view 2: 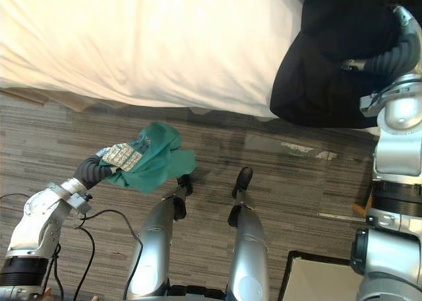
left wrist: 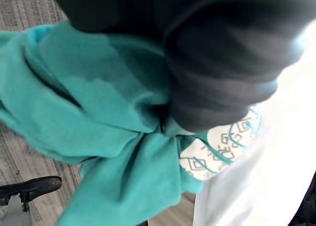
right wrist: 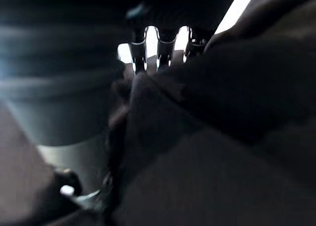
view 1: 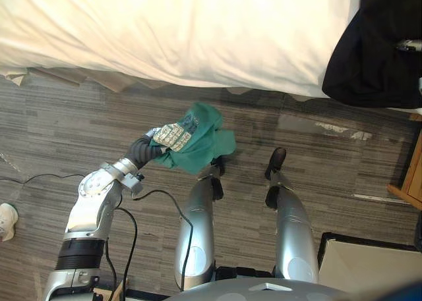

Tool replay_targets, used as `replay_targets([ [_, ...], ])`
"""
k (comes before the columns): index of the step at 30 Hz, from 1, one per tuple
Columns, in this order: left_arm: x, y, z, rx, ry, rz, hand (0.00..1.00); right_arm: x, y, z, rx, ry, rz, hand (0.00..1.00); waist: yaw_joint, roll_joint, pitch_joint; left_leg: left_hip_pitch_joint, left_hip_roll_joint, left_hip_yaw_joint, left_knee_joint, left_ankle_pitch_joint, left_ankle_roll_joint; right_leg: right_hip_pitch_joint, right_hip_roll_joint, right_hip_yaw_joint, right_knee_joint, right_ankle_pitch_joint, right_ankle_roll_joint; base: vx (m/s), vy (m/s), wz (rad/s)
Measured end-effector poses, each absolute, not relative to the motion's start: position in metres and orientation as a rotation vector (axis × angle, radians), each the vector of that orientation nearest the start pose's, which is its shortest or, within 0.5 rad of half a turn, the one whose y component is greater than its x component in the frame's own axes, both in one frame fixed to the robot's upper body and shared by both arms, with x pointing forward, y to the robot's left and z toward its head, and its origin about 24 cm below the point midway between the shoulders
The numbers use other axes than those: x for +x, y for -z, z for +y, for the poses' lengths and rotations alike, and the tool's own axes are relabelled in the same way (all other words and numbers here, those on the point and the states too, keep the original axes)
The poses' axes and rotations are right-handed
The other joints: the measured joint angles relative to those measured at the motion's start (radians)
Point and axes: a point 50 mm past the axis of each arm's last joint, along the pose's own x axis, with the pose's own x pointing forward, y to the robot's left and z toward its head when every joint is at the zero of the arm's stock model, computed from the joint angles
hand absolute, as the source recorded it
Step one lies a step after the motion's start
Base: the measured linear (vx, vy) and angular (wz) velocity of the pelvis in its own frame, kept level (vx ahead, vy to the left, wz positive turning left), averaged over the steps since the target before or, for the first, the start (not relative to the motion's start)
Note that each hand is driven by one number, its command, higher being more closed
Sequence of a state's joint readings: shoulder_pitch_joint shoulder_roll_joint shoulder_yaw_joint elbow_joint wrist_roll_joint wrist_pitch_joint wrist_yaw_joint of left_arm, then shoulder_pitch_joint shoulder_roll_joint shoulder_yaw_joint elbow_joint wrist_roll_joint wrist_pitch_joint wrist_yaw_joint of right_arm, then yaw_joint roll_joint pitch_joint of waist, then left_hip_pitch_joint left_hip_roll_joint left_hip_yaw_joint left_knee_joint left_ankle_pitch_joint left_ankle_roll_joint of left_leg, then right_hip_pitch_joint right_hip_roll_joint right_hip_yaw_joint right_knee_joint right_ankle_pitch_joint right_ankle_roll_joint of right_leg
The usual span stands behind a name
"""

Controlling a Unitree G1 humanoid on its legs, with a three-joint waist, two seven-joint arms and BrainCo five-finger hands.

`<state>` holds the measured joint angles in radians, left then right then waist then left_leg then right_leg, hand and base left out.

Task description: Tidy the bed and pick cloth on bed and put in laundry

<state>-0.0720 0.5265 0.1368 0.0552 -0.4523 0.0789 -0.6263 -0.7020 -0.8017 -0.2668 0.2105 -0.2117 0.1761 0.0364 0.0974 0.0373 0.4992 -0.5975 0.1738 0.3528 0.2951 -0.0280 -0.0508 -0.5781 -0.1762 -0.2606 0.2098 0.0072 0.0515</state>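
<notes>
Two cloths: teal cloth (view 1: 198, 139) bunched over the left hand (view 1: 146, 147), just off the bed (view 1: 165, 31), likely bound for laundry; right hand (right wrist: 160, 50) sunk into black cloth (view 2: 323, 70) on the bed's corner. The left hand grips its cloth; the right hand's grip can't be told.

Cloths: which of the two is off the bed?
The teal cloth, hanging from the left hand above the floor; the black cloth lies on the bed's edge.

At eight o'clock you see the left arm (view 1: 92, 202), silver-grey with a black band low down and a dark ribbed cover at the left hand (left wrist: 222, 63). At three o'clock the right arm (view 2: 399, 143) looks alike, ribbed dark at the right hand (right wrist: 160, 45).
</notes>
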Motion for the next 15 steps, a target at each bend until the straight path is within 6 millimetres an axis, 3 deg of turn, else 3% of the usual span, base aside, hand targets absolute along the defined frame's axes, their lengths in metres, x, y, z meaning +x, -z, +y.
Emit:
replay_targets([
  [4, 0.259, -0.08, 0.246, 0.04, 0.487, 0.028, 1.0, 0.312, -0.29, -0.321, -0.692, 0.452, -0.43, 1.0, 0.002, 0.001, -0.001, 0.004, 0.002, 0.002, -0.016, 0.016, -0.005, -0.001, 0.003, -0.003, 0.0, 0.001, -0.003, -0.02, -0.029, 0.02],
  [7, 0.259, -0.076, 0.239, 0.001, 0.49, 0.02, 1.0, 0.318, -0.275, -0.315, -0.6, 0.434, -0.452, 1.0, 0.002, 0.002, -0.001, 0.021, 0.004, 0.016, -0.017, 0.018, -0.006, 0.011, 0.003, -0.001, 0.0, 0.004, -0.006, -0.01, -0.01, -0.03],
  [12, 0.255, -0.061, 0.222, -0.073, 0.488, 0.032, 1.0, 0.323, -0.222, -0.298, -0.444, 0.38, -0.41, 1.0, 0.002, 0.008, -0.009, 0.088, 0.002, 0.028, -0.028, 0.018, -0.006, 0.069, 0.001, 0.0, 0.001, 0.003, -0.007, 0.0, -0.003, -0.01],
  [15, 0.252, -0.054, 0.213, -0.112, 0.478, 0.04, 1.0, 0.32, -0.18, -0.288, -0.322, 0.352, -0.345, 1.0, 0.001, 0.008, -0.027, 0.142, -0.006, 0.043, -0.057, 0.022, 0.0, 0.102, -0.002, 0.0, 0.009, -0.006, -0.015, -0.02, -0.008, -0.05],
])
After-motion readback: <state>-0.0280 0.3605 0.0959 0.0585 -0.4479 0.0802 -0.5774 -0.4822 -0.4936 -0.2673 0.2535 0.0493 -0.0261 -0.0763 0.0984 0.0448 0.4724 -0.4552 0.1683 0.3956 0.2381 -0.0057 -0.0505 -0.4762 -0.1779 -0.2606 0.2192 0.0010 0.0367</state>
